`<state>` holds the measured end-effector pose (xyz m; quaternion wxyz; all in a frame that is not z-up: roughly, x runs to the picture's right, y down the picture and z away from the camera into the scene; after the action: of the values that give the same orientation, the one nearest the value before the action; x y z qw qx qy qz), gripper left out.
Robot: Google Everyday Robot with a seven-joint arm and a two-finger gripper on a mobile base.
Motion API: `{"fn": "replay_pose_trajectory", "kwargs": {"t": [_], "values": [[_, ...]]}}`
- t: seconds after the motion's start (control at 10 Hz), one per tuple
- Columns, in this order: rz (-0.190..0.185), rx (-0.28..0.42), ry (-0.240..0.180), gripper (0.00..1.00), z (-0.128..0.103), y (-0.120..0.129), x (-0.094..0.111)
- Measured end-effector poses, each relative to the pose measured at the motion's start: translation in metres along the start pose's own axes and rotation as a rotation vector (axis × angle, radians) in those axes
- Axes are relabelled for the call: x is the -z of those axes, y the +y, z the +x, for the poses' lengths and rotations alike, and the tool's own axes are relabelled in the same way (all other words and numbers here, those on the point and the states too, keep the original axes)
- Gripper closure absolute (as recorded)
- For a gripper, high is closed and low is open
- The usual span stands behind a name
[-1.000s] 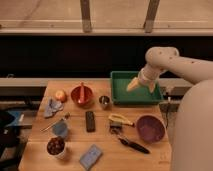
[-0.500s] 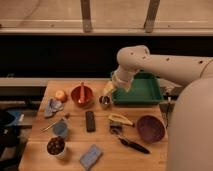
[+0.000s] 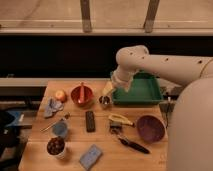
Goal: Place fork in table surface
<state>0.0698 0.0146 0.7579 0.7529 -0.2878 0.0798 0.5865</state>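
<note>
One gripper (image 3: 107, 91) hung at frame centre, left of the green tray (image 3: 145, 93), by the small metal cup (image 3: 105, 100), jaws spread, grasping nothing | fork (image 3: 54, 123) lay lower left on the table surface (image 3: 102, 142).

A light-brown wooden plank tabletop (image 3: 112, 155) is shown, on which a green rectangular tray (image 3: 140, 90) at upper right, a red bowl (image 3: 81, 95), a dark purple bowl (image 3: 151, 128) and a thin pale metallic fork (image 3: 52, 124) are set. A pale yellowish gripper (image 3: 107, 90) is seen at centre frame.
</note>
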Motion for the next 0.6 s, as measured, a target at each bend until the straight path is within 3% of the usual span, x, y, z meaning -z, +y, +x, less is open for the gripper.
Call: {"fn": "replay_pose_trajectory", "kwargs": {"t": [0.3,0.6], "values": [[-0.004,0.076,-0.018,0.2,-0.001,0.021,0.005],[-0.022,0.217,-0.02,0.2,-0.022,0.091,-0.004]]}}
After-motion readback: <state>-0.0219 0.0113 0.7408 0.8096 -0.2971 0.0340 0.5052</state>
